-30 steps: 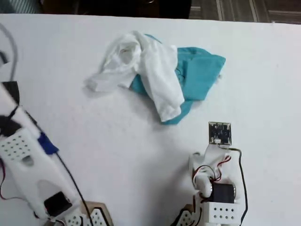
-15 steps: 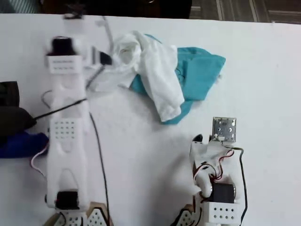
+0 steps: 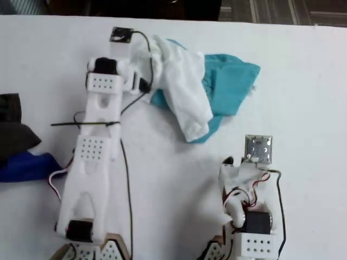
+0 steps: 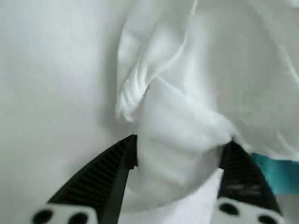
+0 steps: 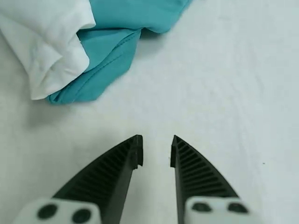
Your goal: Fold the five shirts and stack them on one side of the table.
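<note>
Two shirts heaped: white shirt point(image 3: 179, 81) lay draped over teal shirt point(image 3: 236, 81) toward 12 o'clock on the desk point(image 3: 303, 162), both crumpled!
Side pile: dark cloth point(image 3: 13, 138) and blue cloth point(image 3: 24, 165) sat bunched at 9 o'clock; folded or not, hard to tell.
Progress: looked early, with no neat stack and the folding all ahead.
Left claw point(image 4: 180, 151): gaped wide, straddling a white fold, not clamped.
Right claw point(image 5: 156, 149): barely parted, empty, over bare desk at 5 o'clock.
View difference: left wrist view revealed the fold between the jaws; high view gave the side pile and both arms' layout.
</note>
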Robot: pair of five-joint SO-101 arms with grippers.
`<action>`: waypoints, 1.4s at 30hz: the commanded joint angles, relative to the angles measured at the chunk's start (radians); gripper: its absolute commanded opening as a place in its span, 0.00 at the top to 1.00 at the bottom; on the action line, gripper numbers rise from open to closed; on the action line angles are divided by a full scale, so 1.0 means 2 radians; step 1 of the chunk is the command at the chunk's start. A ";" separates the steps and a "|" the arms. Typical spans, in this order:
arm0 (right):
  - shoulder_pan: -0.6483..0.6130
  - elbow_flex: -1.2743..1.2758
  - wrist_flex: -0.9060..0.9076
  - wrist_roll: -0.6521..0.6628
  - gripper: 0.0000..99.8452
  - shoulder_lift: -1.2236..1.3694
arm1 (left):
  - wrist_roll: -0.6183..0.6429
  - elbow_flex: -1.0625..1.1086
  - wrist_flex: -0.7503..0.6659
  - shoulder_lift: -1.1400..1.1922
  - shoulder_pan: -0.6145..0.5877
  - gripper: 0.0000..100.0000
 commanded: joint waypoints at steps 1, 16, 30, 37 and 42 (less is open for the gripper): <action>0.004 0.005 0.002 -0.001 0.89 0.001 | 0.001 -0.017 0.018 -0.020 -0.008 0.96; 0.004 0.005 -0.002 -0.002 0.89 0.001 | 0.001 -0.016 0.079 -0.206 -0.149 0.98; 0.004 0.005 -0.002 -0.001 0.89 0.001 | -0.130 -0.016 0.077 -0.454 -0.443 0.98; 0.004 0.005 -0.002 -0.001 0.89 0.001 | -0.140 -0.017 0.077 -0.461 -0.540 0.98; 0.003 0.005 0.002 -0.002 0.89 0.003 | -0.142 -0.016 0.078 -0.425 -0.552 0.97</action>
